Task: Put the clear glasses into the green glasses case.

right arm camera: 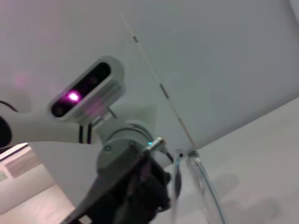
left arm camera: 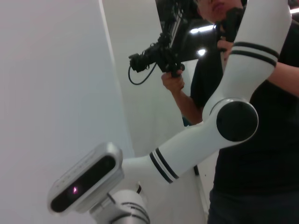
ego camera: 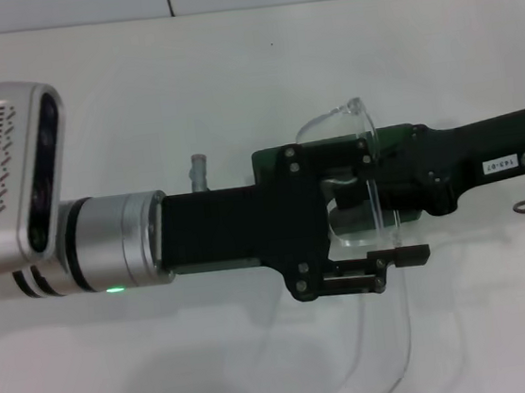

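Left gripper (ego camera: 381,240), matte black, jaws parted around transparent curved clear glasses (ego camera: 355,176); glossy dark green glasses case (ego camera: 268,163) beneath. Opposite, right gripper (ego camera: 402,176), grip unreadable.

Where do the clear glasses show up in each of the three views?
Head view: clear glasses at centre, lens between the two grippers, over the green glasses case.
Left wrist view: not in it.
Right wrist view: lens edge at lower right.
Shared landmark: left gripper, also seen.
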{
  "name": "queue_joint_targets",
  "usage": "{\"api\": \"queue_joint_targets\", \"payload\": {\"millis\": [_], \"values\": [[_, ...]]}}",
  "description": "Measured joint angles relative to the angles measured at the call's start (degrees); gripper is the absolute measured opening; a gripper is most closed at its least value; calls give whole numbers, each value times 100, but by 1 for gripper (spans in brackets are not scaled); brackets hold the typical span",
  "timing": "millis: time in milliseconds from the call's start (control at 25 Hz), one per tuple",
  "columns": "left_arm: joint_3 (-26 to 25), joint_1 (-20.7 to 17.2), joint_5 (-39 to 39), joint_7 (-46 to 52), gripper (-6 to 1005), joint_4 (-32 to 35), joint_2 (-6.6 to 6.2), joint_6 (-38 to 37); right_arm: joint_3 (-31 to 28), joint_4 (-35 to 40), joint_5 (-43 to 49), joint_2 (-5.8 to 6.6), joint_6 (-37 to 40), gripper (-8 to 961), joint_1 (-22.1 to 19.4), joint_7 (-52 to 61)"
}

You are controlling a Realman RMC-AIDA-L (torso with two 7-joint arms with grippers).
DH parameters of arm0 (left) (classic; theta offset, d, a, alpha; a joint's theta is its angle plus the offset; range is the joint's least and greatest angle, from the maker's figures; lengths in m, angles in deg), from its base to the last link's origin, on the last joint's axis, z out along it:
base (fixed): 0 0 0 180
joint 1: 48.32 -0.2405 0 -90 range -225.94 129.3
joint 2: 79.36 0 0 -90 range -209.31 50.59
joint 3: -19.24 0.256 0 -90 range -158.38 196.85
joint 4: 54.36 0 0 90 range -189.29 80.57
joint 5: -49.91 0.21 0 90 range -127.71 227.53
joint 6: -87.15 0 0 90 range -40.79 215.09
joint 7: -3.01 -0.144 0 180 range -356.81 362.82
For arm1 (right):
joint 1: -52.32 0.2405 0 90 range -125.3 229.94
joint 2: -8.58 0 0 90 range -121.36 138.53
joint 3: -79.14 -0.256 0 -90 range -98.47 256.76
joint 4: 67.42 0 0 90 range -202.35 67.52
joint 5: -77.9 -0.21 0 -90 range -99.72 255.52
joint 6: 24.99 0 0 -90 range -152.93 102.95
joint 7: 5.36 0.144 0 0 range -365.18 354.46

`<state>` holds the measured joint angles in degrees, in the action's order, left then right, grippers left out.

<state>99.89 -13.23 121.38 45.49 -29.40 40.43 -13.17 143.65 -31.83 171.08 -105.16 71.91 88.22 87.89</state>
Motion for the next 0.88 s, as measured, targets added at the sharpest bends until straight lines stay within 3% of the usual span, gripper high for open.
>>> {"api": "queue_joint_targets", "payload": {"millis": [600, 880], "values": [[-18, -129, -75, -229, 649, -50, 21, -14, -103, -1, -12, 24, 267, 138, 110, 123], [-43, -501, -553, -551, 649, -15, -31, -634, -955, -8, -13, -1, 206, 139, -73, 78]]}}
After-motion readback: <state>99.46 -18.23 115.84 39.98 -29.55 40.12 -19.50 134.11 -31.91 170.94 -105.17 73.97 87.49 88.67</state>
